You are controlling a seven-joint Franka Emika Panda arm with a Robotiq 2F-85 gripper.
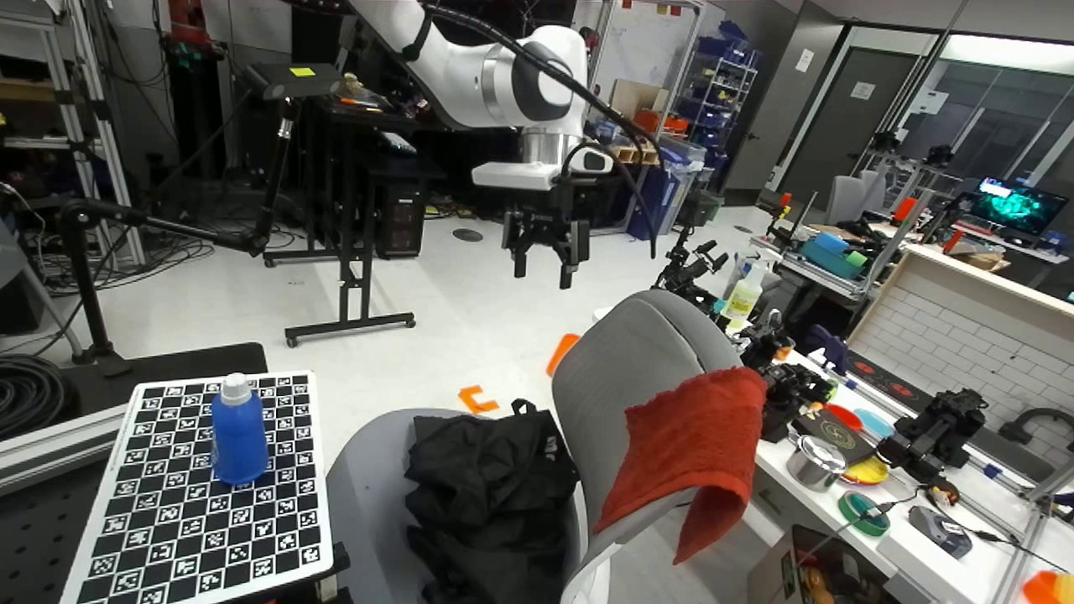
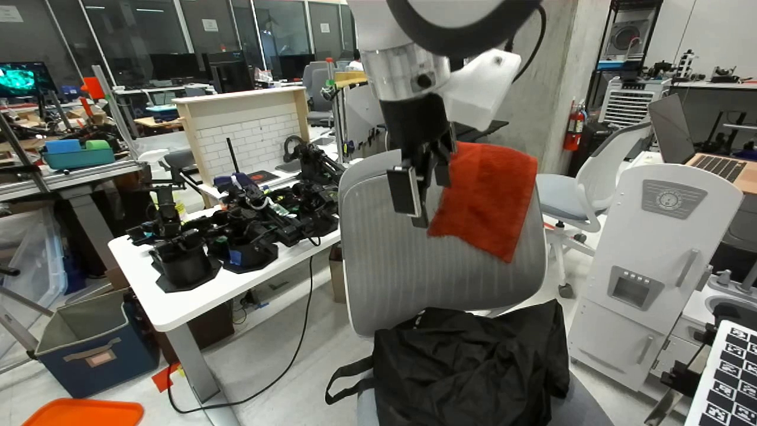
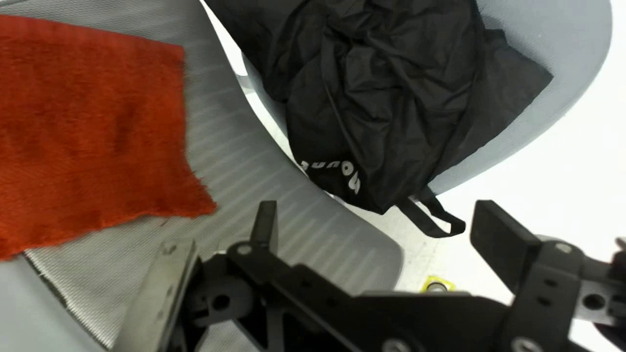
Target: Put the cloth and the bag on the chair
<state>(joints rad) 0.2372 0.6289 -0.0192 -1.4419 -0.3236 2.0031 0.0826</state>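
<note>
Pale laboratory floor [image 1: 470, 319] extends past the far edges of the work area, giving lateral room. At the left, a white-bordered checkered board [image 1: 281, 545] carries a blue plastic bottle with a white cap [image 1: 239, 436], upright and inward of the visible board edges. Next, the grey chair seat [image 1: 369, 495] supports a crumpled black fabric bag [image 1: 495, 495]; the seat edge toward the board is exposed, and the bag's strap loop [image 3: 433, 220] projects past the seat edge. Above the chair, the black two-finger gripper [image 1: 544, 267] is released: its fingers [image 3: 266, 220] stand wide apart and, in the wrist view, apart from bag and cloth. To the right, a red rough-edged cloth [image 1: 696, 445] drapes over the upper corner of the grey mesh backrest [image 1: 621, 352]. Last, a white table [image 1: 826, 503] bears black robot arms [image 1: 935, 432].
</note>
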